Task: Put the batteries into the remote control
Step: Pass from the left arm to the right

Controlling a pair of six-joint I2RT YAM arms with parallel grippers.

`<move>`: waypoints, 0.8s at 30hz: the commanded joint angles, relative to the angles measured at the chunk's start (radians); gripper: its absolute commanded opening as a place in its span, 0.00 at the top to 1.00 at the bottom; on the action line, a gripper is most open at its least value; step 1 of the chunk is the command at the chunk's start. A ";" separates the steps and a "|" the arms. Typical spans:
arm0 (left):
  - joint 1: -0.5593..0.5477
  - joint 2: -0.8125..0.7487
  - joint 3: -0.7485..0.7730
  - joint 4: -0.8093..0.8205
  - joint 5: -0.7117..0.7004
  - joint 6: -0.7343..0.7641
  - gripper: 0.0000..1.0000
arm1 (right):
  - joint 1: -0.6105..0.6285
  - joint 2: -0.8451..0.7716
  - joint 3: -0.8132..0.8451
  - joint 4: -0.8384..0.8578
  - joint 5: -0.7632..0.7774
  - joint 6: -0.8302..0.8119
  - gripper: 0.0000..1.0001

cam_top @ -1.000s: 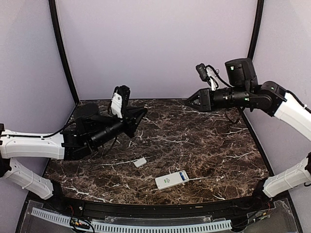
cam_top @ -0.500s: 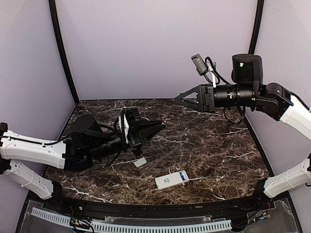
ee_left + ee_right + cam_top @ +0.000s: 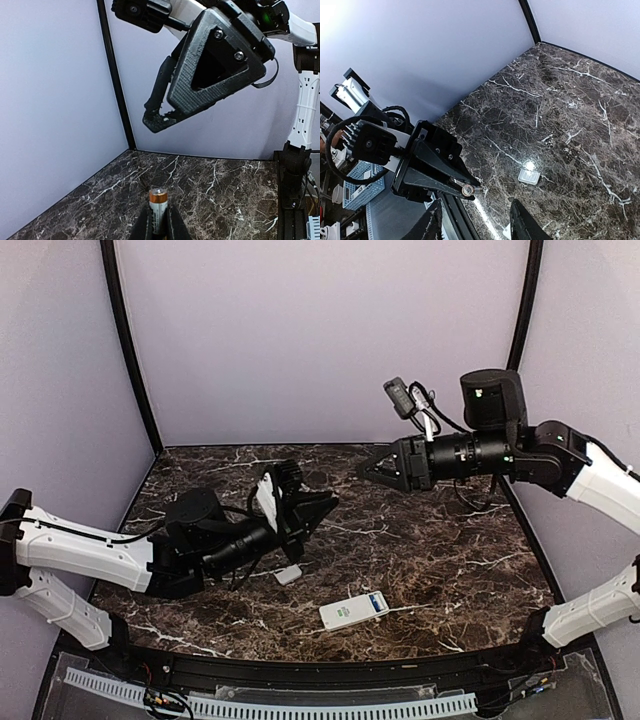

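My left gripper is shut on a battery, a silver cylinder with a copper end that sticks up from between the fingers. It hangs above the table's middle left. The right wrist view shows the battery's end at the left gripper's tip. My right gripper is open and empty, in the air, tip pointing at the left gripper; its fingers are spread only part way. The white remote control lies near the front edge, with a blue patch at its right end.
A small loose white cover piece lies on the dark marble table, left of the remote; it also shows in the right wrist view. Lilac walls enclose the back and sides. A black rail runs along the front edge.
My left arm has swung forward and to the right, bringing the battery toward the table's middle. My right gripper has moved left and then down a little toward it.
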 commanded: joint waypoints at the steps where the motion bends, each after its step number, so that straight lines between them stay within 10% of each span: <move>1: -0.001 0.023 -0.041 0.042 -0.075 -0.113 1.00 | 0.006 0.032 -0.028 -0.061 0.031 0.014 0.57; 24: -0.020 0.158 -0.062 0.187 -0.109 -0.159 1.00 | -0.001 0.134 -0.107 0.035 -0.097 0.106 0.67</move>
